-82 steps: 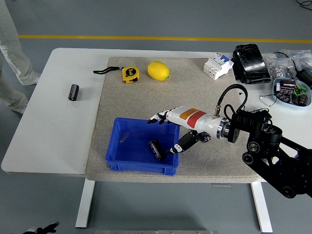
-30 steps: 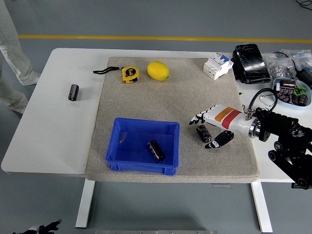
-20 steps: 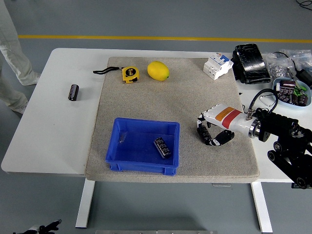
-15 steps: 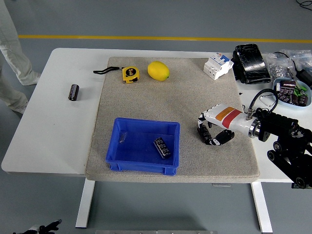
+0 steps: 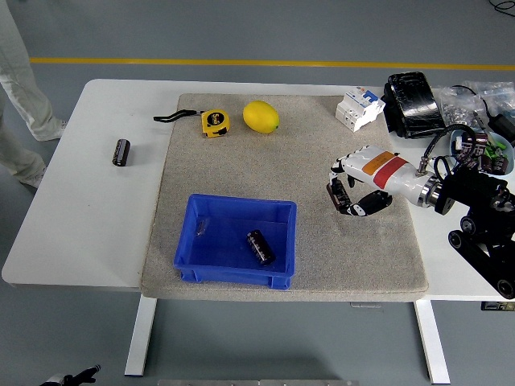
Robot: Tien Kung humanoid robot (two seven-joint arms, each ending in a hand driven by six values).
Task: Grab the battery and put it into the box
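Head view shows my right hand (image 5: 352,191) raised over the right part of the grey mat (image 5: 306,153), fingers (image 5: 339,196) curled around a dark battery (image 5: 342,195) that I grip between them and the thumb, a little to the right of the blue box (image 5: 208,270). Inside that box another battery (image 5: 259,247) lies tilted on the floor near the right wall, and a third battery (image 5: 121,151) rests on the bare white table (image 5: 88,209) far to the left, while a yellow tape measure (image 5: 214,122) and a lemon (image 5: 261,117) sit near the mat's far edge.
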